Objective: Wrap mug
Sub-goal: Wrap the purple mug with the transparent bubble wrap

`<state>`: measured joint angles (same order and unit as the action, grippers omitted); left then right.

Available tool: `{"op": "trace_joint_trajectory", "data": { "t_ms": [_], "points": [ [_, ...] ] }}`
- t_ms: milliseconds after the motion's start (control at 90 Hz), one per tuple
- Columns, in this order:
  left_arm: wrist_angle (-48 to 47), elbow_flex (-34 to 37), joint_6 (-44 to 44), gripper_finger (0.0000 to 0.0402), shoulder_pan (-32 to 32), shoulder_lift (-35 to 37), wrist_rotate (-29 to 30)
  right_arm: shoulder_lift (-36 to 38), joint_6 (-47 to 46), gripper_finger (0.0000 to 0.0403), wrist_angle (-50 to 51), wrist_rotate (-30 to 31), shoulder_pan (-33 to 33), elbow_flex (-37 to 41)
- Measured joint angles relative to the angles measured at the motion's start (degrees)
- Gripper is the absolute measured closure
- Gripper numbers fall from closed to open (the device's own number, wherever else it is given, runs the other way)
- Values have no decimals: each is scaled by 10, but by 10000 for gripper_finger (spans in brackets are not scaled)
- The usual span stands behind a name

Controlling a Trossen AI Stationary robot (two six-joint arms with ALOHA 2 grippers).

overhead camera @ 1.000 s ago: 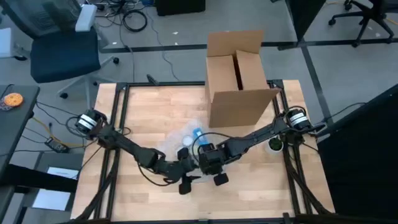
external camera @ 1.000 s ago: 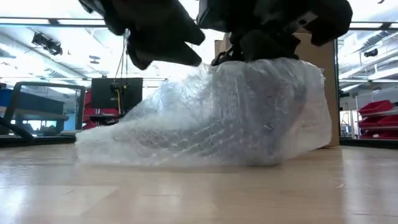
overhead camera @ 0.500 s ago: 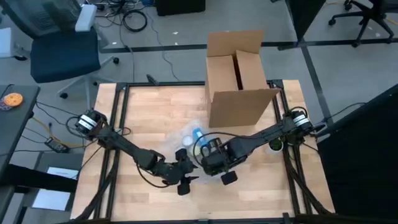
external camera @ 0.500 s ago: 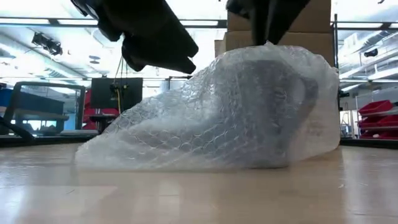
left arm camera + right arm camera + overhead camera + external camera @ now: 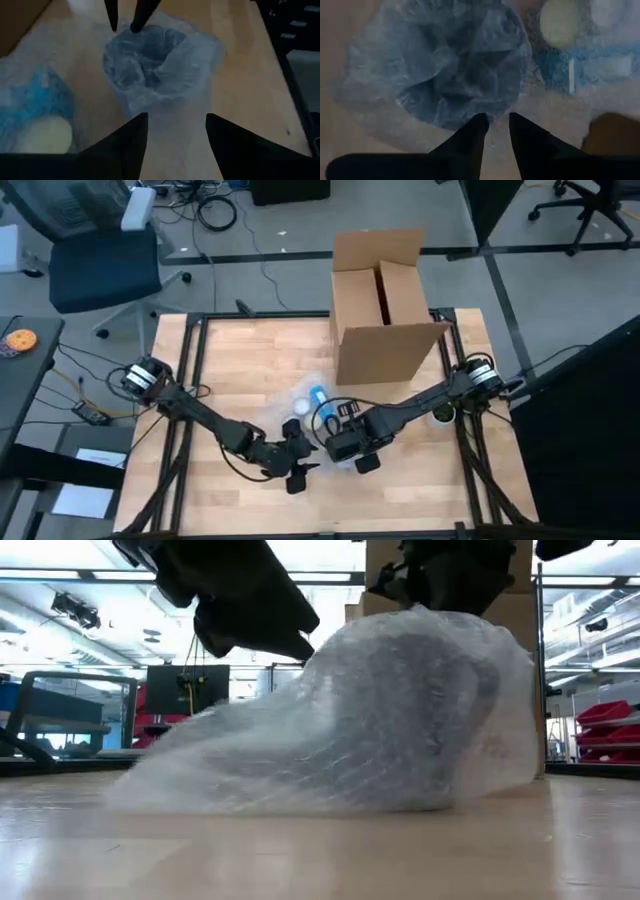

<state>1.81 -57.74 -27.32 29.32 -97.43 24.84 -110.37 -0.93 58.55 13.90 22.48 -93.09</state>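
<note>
The mug [image 5: 420,710] sits mid-tabletop [image 5: 230,360], swathed in bubble wrap [image 5: 160,65] tucked into its mouth. The right pincer [image 5: 494,131] hovers above it, narrowly parted; the left pincer [image 5: 172,132] gapes wide beside it, holding nothing. A cardboard box [image 5: 385,305] stands open behind.

A light wooden table [image 5: 240,370] is seen bearing a bubble-wrapped mug [image 5: 400,720] and, farther back, a cardboard box [image 5: 385,310].

Two slim black jointed arms with silver-and-black cylindrical bases and thin black cables looped along them. Left gripper [image 5: 172,135] and right gripper [image 5: 496,131] each end in two tapering, pointed matte black fingers.
</note>
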Motion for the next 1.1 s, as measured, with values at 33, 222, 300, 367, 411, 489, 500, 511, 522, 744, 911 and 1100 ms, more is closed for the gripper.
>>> {"op": "trace_joint_trajectory", "data": {
  "t_ms": [33,222,300,367,411,489,500,511,522,744,911,1100],
  "points": [
    [3,0,-1,215,0,-3,1,-1,0,329,-3,-2,0,-4],
    [18,0,1,215,-1,-20,-1,-1,9,329,-17,-9,4,-13],
    [18,0,1,215,-1,-24,-2,-2,14,329,-41,-20,3,-10],
    [17,0,1,215,-1,-24,-2,-2,20,329,-67,-34,3,-2],
    [17,0,1,215,-1,-24,-2,-2,24,329,-81,-36,3,6],
    [18,0,2,215,-1,-24,-2,-2,30,329,-107,-36,3,25],
    [18,0,2,215,-1,-24,-2,-2,30,329,-110,-36,3,28],
    [18,0,2,215,-1,-24,-2,-2,30,329,-113,-36,3,31],
    [18,0,2,215,-1,-24,-2,-2,30,329,-117,-36,3,35],
    [24,0,3,215,-1,-24,-2,-1,30,330,-228,-68,-5,106],
    [32,0,3,215,-1,-24,2,0,31,330,-324,-113,-6,145],
    [31,0,9,215,-1,-24,5,-3,31,330,-298,-121,-6,119]
  ]
}}
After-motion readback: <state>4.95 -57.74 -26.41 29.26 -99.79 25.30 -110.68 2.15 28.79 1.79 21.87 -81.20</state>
